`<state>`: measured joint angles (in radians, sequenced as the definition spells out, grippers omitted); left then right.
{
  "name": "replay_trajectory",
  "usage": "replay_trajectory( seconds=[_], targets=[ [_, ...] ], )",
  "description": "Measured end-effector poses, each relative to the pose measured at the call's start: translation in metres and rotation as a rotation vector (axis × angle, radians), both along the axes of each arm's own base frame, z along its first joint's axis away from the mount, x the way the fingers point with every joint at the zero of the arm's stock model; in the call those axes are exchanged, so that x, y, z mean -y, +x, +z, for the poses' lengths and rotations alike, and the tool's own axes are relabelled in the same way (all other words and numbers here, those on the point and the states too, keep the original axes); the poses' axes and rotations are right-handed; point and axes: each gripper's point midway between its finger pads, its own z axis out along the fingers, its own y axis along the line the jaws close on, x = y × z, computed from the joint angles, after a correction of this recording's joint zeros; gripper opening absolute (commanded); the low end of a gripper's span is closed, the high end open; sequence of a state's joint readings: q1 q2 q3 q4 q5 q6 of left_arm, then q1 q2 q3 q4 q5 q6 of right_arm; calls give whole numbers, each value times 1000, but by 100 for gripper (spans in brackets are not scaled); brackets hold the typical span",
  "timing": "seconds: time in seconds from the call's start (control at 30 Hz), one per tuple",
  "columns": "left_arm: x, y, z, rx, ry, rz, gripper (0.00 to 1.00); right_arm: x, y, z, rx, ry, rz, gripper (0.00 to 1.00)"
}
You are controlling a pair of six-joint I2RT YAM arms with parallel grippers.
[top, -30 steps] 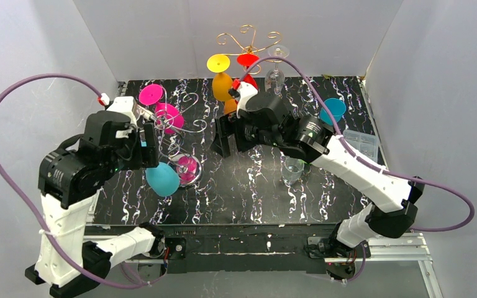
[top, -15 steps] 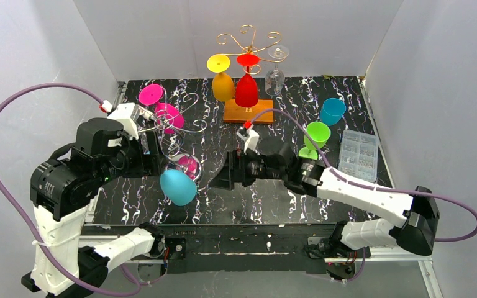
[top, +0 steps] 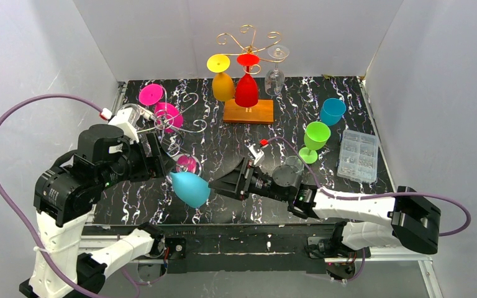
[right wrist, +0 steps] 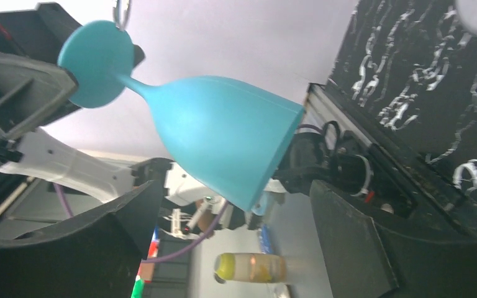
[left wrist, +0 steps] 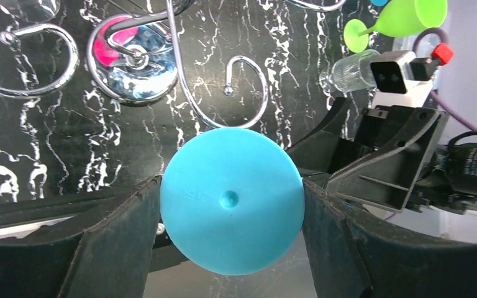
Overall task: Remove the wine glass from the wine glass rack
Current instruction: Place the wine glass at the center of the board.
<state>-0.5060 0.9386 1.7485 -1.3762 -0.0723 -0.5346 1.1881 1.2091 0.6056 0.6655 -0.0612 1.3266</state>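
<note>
A light-blue wine glass (top: 190, 188) hangs clear of the silver wire rack (top: 180, 133), tilted with its bowl toward the table's front. My left gripper (top: 164, 169) is shut on its round foot (left wrist: 231, 202), one finger (left wrist: 118, 236) on each side of the disc. In the right wrist view the glass (right wrist: 223, 130) lies sideways, foot at upper left and bowl rim between my open right gripper (right wrist: 236, 192). That right gripper (top: 218, 185) is well above the table, just right of the bowl, and I cannot tell whether it touches it.
Pink glasses (top: 169, 117) still hang on the silver rack. A gold rack (top: 246, 43) on a wooden base (top: 248, 112) holds yellow, red and clear glasses at the back. A green glass (top: 315, 138), blue cup (top: 332, 110), clear glass (top: 294, 166) and plastic box (top: 358, 155) stand right.
The left gripper carried the blue glass away from the silver rack, forward and to the right. The right arm swung down from the back rack to the front and now points at the bowl.
</note>
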Motion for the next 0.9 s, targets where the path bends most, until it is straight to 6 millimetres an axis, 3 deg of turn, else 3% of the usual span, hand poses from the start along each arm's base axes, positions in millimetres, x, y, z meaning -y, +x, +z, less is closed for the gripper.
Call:
replay_trajectory(
  seconds=[0.43,0.47,0.5,0.53,0.6,0.63,0.67,0.7,0.73,0.8,0.87,0.9],
  targets=[
    [17,0,8,16,-174,41,48,-4,1,44,-89,221,-9,96],
    [18,0,9,22,-198,49,48,-4,0,49,-94,237,-2,93],
    [19,-2,11,30,-229,55,48,-4,-2,57,-97,261,7,82],
    [23,-5,13,45,-282,55,53,-3,-4,76,-96,318,21,47],
    [29,-6,18,71,-353,45,68,-4,-5,87,-91,335,27,1],
    [34,-4,21,87,-393,40,85,-5,-3,99,-101,355,28,1],
    [34,-5,17,80,-394,42,97,-1,-6,129,-63,424,36,1],
    [42,-4,21,84,-419,9,98,2,-9,148,-28,426,35,1],
    [43,-2,24,93,-418,-2,98,2,-7,147,-9,391,15,1],
    [42,-1,34,122,-401,-19,98,11,9,131,64,149,-97,1],
    [38,-2,49,170,-380,-34,98,39,31,135,161,-87,-232,1],
    [36,-2,54,188,-373,-36,98,48,35,150,189,-109,-263,1]
  ],
)
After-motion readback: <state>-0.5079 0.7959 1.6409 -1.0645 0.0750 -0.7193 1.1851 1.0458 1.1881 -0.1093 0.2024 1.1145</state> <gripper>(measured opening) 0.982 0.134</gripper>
